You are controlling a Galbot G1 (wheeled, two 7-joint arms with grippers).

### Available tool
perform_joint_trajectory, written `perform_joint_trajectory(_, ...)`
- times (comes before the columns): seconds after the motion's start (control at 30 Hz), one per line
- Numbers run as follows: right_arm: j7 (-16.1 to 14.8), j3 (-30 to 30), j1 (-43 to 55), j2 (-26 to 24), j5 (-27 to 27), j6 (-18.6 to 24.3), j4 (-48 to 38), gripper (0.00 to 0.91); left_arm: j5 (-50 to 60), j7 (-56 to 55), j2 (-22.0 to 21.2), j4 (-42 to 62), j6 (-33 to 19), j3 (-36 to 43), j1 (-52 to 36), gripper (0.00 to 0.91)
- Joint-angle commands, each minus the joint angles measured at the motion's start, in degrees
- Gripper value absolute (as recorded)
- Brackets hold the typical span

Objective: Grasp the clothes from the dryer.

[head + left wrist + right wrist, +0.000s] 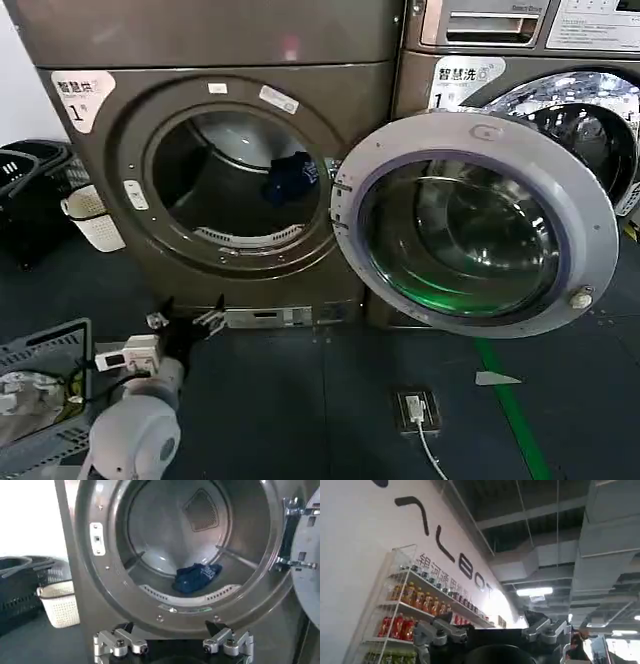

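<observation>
The dryer point(230, 40) is bronze-brown, and its round door point(590, 200) stands swung open to the right. Inside the steel drum point(160, 525) the clothes point(290, 177) lie as a small navy bundle set back from the front lip, seen closer as the clothes point(196, 577) in the left wrist view. My left gripper point(185, 318) hangs low in front of the dryer, below the porthole rim and well short of the bundle. It is open, and nothing sits between its fingers point(120, 642). My right gripper point(492, 626) points up toward the ceiling, open and holding nothing.
Black baskets point(30, 180) and a white basket point(95, 220) stand left of the dryer. A grey crate point(45, 350) sits at the lower left beside my arm. A neighbouring machine point(480, 30) stands behind the open door. A floor socket point(417, 408) and green line point(510, 400) mark the floor.
</observation>
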Motion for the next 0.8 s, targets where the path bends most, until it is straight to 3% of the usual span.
perform_joint_trajectory(0.03, -0.1, 0.1, -0.1, 0.1, 0.2, 0.4, 0.1, 0.907, 0.3, 0.3, 0.2, 0.4, -0.2, 0.7, -0.7, 0.907)
perform_joint_trajectory(0.8, -0.1, 0.1, 0.3, 0.5, 0.1, 1.0, -0.3, 0.907, 0.4, 0.3, 0.3, 2.2, -0.2, 2.0, -2.5, 0.907)
